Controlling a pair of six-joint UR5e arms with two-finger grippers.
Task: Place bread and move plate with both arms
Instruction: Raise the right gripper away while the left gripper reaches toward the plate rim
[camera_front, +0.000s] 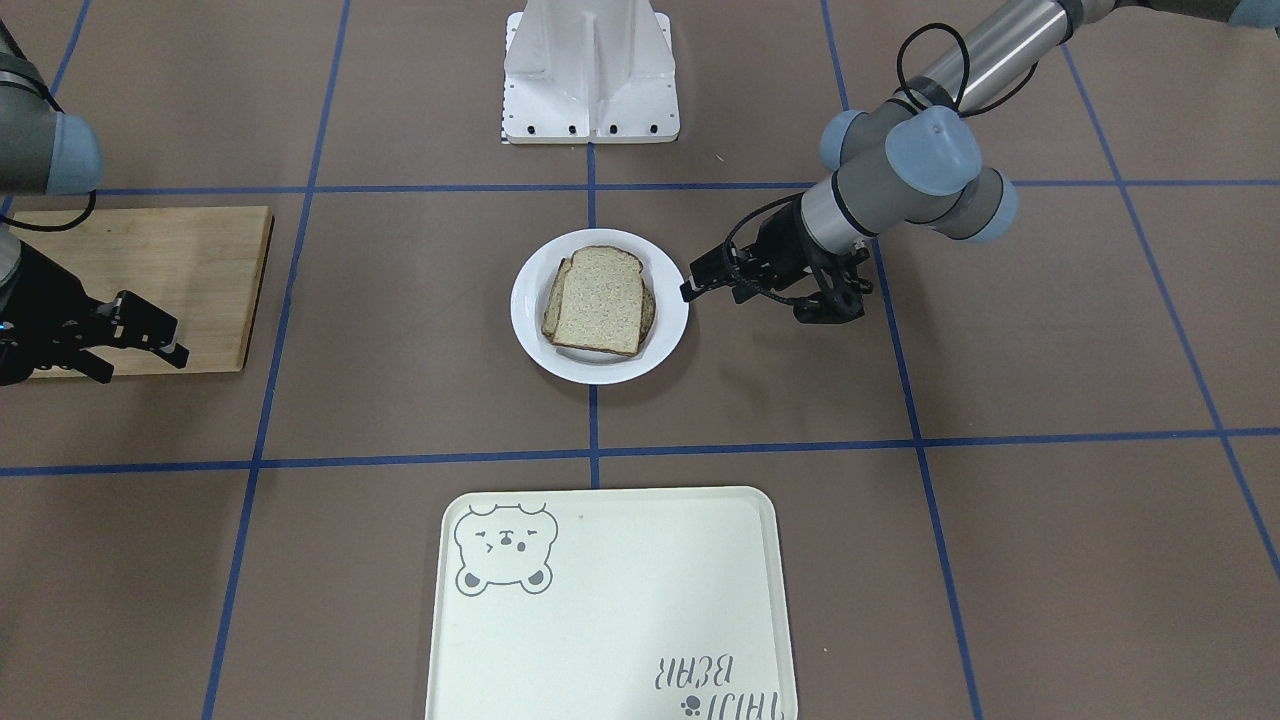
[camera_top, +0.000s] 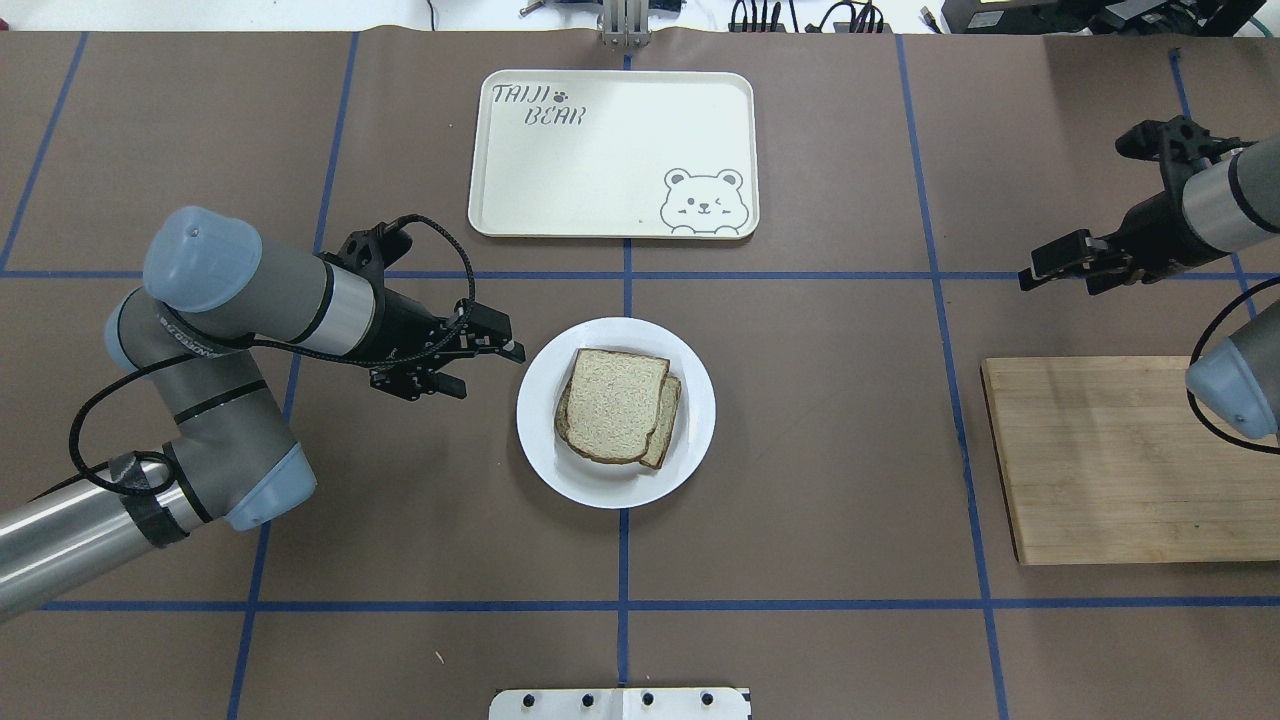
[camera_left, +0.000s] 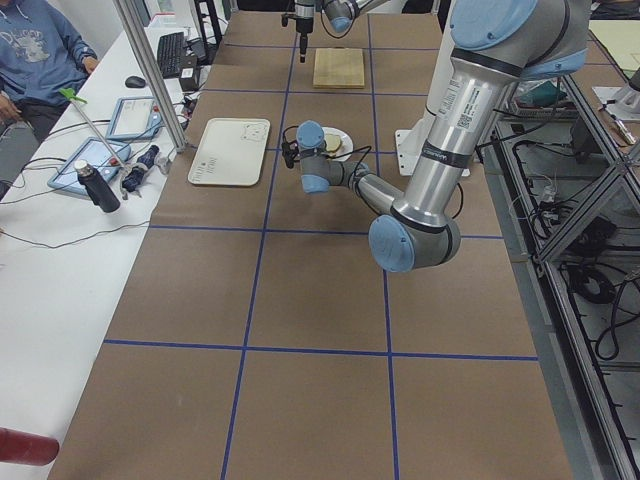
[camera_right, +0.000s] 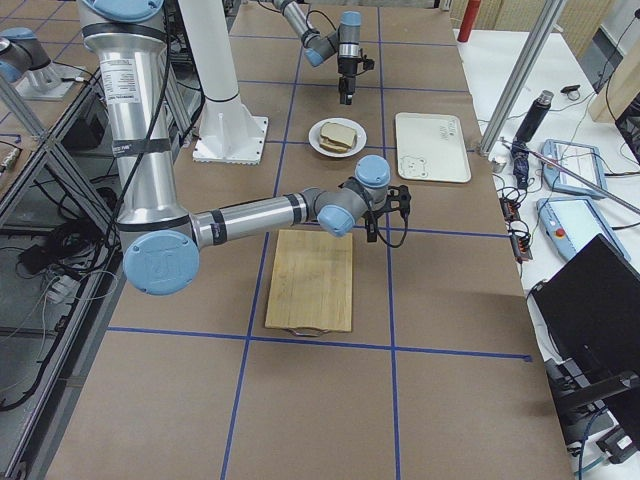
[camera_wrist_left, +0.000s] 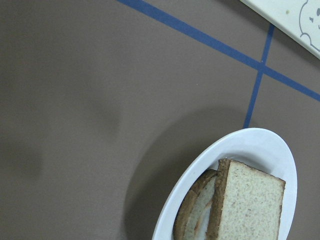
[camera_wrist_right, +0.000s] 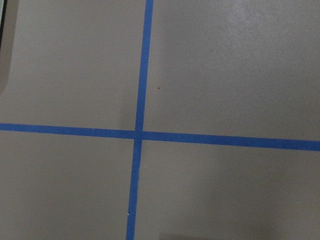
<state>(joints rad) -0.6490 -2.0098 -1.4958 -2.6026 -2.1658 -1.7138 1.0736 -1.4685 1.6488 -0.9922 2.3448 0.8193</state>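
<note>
The white plate (camera_top: 536, 440) sits in the middle of the table. The plain bread slice (camera_top: 615, 402) lies on it, on top of a second slice whose edge shows beneath. In the left wrist view the bread (camera_wrist_left: 250, 205) and the plate's rim (camera_wrist_left: 250, 142) fill the lower right. My left gripper (camera_top: 495, 355) looks open and empty, low beside the plate's left rim, close to it but apart. My right gripper (camera_top: 1050, 274) looks open and empty, far right, beyond the wooden board. The front view shows the plate (camera_front: 530, 335), the bread (camera_front: 600, 300), the left gripper (camera_front: 712, 285) and the right gripper (camera_front: 150, 352).
A cream tray with a bear drawing (camera_top: 610, 150) lies past the plate, away from the robot. A wooden cutting board (camera_top: 1120, 460) lies at the right. The white stand (camera_front: 590, 70) is at the robot's side. Blue tape lines cross the brown table.
</note>
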